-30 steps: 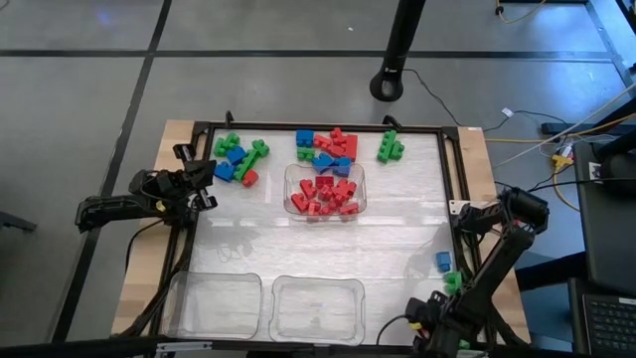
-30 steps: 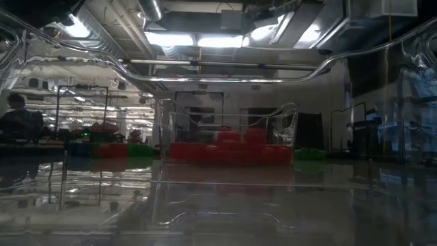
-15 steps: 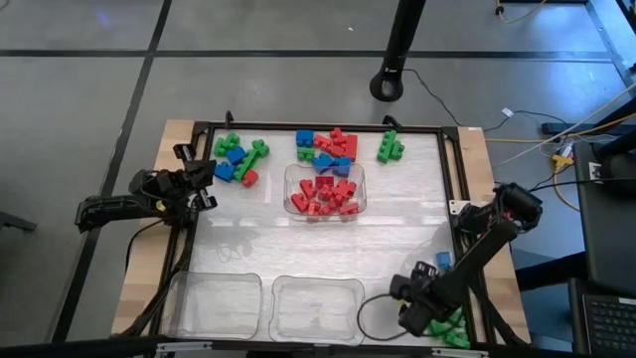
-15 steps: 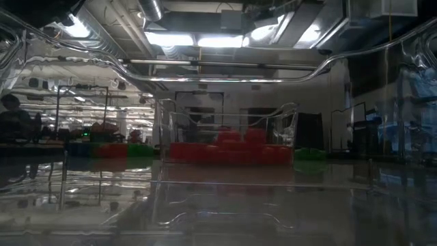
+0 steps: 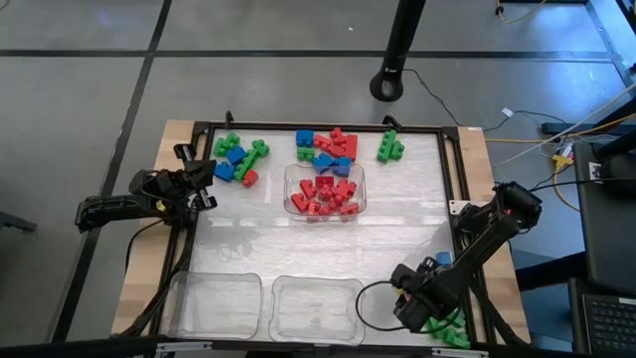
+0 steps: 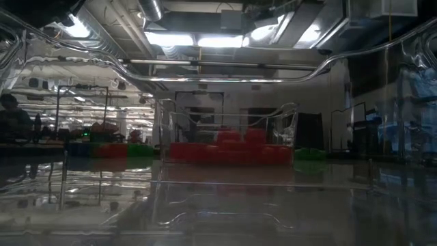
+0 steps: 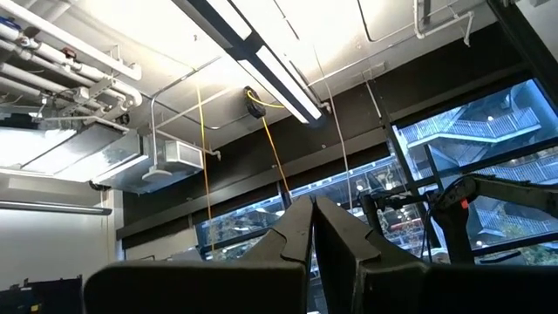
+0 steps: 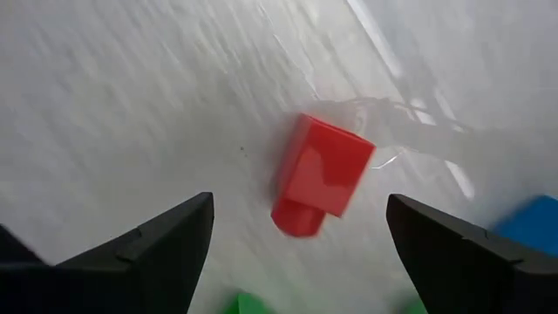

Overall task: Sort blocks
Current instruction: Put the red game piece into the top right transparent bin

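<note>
Blocks: mixed red, green and blue clusters (image 5: 326, 145) along the table's 12 o'clock edge; red ones fill the clear tray (image 5: 325, 191) at centre.
Loose red block (image 8: 321, 174): lying on the white table surface, between the right gripper's fingers, untouched.
Right gripper (image 5: 409, 298): at 5 o'clock, fingers spread wide, empty.
Left gripper (image 5: 202, 184): waits at 9 o'clock, fingers pressed together, pointing up.
Empty trays (image 5: 214, 303): at 6 to 7 o'clock.

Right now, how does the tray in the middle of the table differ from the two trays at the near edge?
The middle tray holds a pile of red blocks; the two near trays hold nothing. The middle tray sits beside the blocks along the far edge, the near trays sit far from them. All three are clear plastic.
</note>
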Controlling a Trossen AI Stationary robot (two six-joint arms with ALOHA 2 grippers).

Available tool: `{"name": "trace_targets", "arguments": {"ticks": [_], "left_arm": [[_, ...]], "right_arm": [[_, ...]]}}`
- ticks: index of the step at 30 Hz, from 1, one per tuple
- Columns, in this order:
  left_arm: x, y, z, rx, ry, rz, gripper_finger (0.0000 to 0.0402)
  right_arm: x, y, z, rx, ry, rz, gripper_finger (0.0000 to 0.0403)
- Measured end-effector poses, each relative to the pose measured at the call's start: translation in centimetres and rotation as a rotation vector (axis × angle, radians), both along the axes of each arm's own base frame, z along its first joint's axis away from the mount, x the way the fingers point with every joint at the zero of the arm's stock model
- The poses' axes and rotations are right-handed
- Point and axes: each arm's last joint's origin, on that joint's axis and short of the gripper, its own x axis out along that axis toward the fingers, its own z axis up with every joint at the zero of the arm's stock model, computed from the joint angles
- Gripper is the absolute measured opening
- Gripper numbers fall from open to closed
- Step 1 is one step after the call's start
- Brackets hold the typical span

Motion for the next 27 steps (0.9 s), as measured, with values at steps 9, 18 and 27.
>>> {"name": "trace_targets", "arguments": {"ticks": [9,18,27], "left_arm": [[0.0,0.0,0.0,0.0,0.001,0.0,0.0006],[0.0,0.0,0.0,-0.003,0.0,-0.002,0.0006],[0.0,0.0,0.0,-0.003,0.0,-0.002,0.0006]], "right_arm": [[-0.6,-0.8,-3.5,0.004,-0.054,-0.057,0.0342],[-0.8,-1.2,-4.3,-0.013,-0.061,-0.024,0.0235],[-0.7,-1.0,-4.0,-0.014,-0.063,0.051,0.0135]]}}
